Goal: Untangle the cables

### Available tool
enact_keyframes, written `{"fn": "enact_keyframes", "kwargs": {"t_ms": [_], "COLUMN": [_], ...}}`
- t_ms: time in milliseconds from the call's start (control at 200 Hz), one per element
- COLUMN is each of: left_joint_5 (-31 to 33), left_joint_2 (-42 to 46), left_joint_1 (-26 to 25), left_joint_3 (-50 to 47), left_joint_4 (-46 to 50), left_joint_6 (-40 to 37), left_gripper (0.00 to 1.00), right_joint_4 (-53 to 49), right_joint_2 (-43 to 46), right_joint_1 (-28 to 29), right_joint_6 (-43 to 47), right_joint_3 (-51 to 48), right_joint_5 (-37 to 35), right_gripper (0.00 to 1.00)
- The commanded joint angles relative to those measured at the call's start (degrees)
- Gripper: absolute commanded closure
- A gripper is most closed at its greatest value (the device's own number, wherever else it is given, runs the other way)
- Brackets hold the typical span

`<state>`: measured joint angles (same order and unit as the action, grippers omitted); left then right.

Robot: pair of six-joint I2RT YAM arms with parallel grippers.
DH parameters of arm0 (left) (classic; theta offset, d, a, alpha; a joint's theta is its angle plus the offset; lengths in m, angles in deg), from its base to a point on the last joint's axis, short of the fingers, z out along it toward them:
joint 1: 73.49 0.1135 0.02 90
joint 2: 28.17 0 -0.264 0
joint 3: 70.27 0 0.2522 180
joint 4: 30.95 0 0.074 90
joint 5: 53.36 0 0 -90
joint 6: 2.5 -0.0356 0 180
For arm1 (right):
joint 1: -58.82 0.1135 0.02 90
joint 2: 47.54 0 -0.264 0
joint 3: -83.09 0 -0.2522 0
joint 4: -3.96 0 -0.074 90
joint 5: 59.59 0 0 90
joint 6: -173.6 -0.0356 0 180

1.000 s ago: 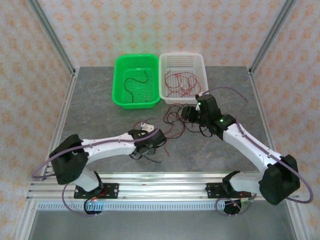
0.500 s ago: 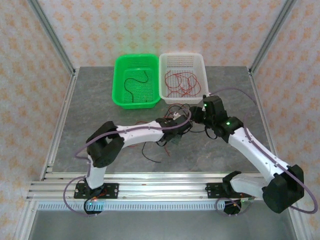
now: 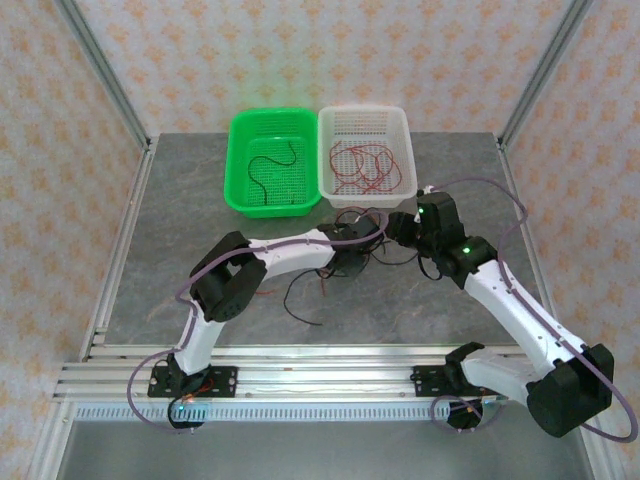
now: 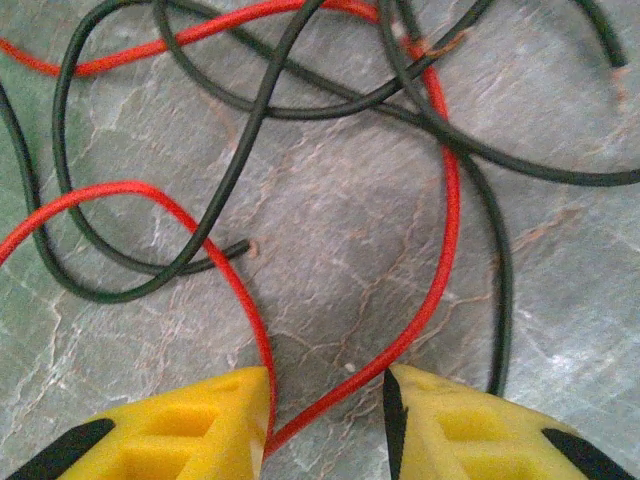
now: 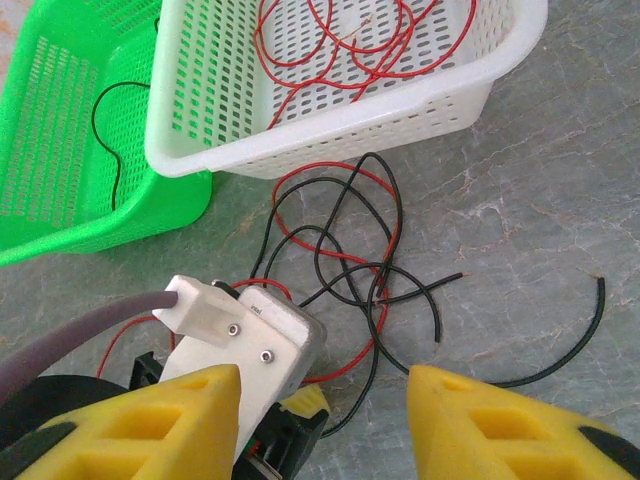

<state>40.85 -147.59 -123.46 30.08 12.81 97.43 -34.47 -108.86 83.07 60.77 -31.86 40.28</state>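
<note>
From above, the left gripper (image 3: 352,258) has swung forward into the cables (image 3: 372,222) on the table (image 3: 180,230), meeting the right gripper (image 3: 400,228). Left wrist: fingers (image 4: 180,430) narrowing around 1 red wire (image 4: 448,220), not yet pinching; a pull probably follows. Right wrist: fingers (image 5: 490,420) spread, empty.

- White tubular left arm (image 3: 290,252) and white tubular right arm (image 3: 510,310), their links joined by bulky black joint housings (image 3: 225,288).
- Thick lilac-grey cable (image 5: 70,335) looped along each arm.
- Small green indicator light (image 3: 466,249) on the right arm's black housing.
- Yellow wedge-shaped plastic fingers (image 4: 160,430) with black insets.
- White rectangular wrist block (image 5: 215,315) with two round-head screws (image 5: 266,354).
</note>
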Motion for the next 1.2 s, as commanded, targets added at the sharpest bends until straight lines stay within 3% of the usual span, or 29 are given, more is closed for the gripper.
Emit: {"fn": "enact_keyframes", "kwargs": {"t_ms": [0,320,511,856,1041,1196], "left_joint_5": [-2.01,-1.78,0.37,3.23,2.3,1.33], "left_joint_2": [-2.05,-2.23,-1.08,15.69,23.36,26.63], "left_joint_1": [-0.03,-0.03,-0.11,-2.41,-4.96,-6.04], "left_joint_3": [0.92,-2.94,-3.27,0.82,1.81,1.32], "left_joint_4": [0.24,-2.53,-4.6,-4.61,-4.73,-5.94], "left_joint_6": [-2.18,-3.55,-5.06,-2.58,-0.19,2.2], "left_gripper": [0.64,0.77,1.0,1.0,1.0,1.0], "right_joint_4": [-1.17,-0.9,-1.26,0.72,8.2,16.03], "right_joint_2": [0.7,0.59,1.11,1.86,-3.11,-9.37], "right_joint_1": [-0.43,-0.61,-0.61,-2.12,-3.22,-3.24], "right_joint_6": [0.49,0.48,0.52,-0.35,-1.01,-2.35], "right_joint_3": [-0.14,-0.13,-0.1,-1.94,-3.54,-3.39], "right_joint_5": [-1.3,-0.97,-1.1,0.05,7.45,17.76], "right_gripper": [0.53,0.53,0.53,0.53,0.53,0.53]}}
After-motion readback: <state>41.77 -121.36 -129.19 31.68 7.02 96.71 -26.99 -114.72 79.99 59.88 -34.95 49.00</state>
